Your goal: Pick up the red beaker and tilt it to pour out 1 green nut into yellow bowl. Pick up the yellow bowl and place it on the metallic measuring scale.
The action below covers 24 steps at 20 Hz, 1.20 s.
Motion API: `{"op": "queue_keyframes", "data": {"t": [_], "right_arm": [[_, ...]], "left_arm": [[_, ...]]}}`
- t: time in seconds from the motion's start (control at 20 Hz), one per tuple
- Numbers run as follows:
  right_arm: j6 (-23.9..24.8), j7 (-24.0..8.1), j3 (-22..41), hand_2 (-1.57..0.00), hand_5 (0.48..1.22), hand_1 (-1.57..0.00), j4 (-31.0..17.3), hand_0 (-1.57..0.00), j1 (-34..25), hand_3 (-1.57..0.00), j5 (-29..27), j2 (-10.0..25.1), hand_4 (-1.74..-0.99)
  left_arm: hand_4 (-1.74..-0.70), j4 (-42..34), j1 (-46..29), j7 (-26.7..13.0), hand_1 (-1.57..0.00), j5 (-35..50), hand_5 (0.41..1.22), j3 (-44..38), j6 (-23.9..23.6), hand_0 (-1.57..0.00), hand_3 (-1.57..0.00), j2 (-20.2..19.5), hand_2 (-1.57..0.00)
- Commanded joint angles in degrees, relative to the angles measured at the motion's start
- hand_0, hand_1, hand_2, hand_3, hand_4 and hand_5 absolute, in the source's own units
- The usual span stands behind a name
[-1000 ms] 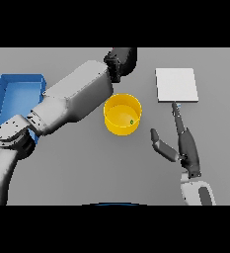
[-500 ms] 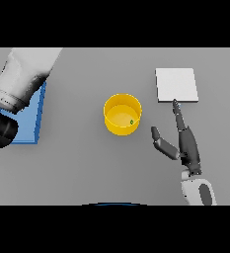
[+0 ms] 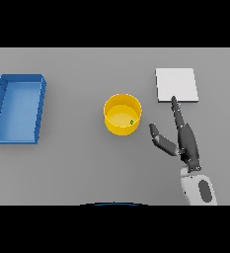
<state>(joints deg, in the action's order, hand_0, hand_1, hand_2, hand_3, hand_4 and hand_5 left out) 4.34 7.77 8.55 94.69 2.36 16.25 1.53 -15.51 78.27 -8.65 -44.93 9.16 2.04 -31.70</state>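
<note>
Bench: grey bench, flat and plain, with nothing else of the room to see around it.
Bowl: the yellow bowl stands upright near the middle, and one small green nut lies inside it, close to the right wall.
Scale: the metallic measuring scale is a pale square plate, back and to the right of the bowl, a little apart from it.
Tray: a blue tray sits far off on the left.
Right hand: the right hand rests just right of the bowl, its fingers straight and spread, holding nothing.
Left hand: out of sight.
Beaker: no red beaker shows anywhere.
Next step: I think the bowl is to be lifted now.
What could go wrong: the hand may bump the bowl's side and knock it over, so the nut rolls out, or the smooth round wall may slip from a weak hold.
</note>
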Motion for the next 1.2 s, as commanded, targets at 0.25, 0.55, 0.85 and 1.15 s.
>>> {"op": "queue_keyframes", "data": {"t": [0.25, 0.55, 0.85, 1.15], "right_arm": [[0.97, 0.01, 1.21, 0.0, 0.651, 0.0, 0.66, 0.0, 1.44, 0.0, 2.46, 0.04, -1.048], [0.61, -0.75, 0.96, 0.0, 0.648, 0.0, 0.44, 0.0, 1.36, 0.0, 2.58, 0.81, -1.026], [-0.4, 1.42, 0.89, 0.0, 0.647, 0.0, 0.37, 0.0, 2.63, 0.0, 1.51, 1.17, -1.005], [0.13, 2.11, 0.82, 0.0, 0.648, 0.0, 0.45, 0.0, 2.51, 0.0, 1.64, 0.85, -1.012]], "left_arm": [[-1.74, -8.36, -14.49, -6.82, -1.57, 12.5, 1.221, -9.83, -5.57, -1.57, -1.47, -0.98, -1.57], [-1.74, -27.26, -29.99, -15.37, -1.57, 19.59, 1.221, -12.81, -7.55, -1.57, -1.45, 1.1, -1.57], [-1.74, -40.92, -42.22, -17.44, -1.57, 22.53, 1.221, -13.84, -11.43, -1.57, -1.5, 4.7, -1.57], [-1.74, -49.43, -48.78, -22.38, -1.57, 23.67, 1.088, -13.61, -12.35, -1.57, -1.55, 7.35, -1.57]]}}
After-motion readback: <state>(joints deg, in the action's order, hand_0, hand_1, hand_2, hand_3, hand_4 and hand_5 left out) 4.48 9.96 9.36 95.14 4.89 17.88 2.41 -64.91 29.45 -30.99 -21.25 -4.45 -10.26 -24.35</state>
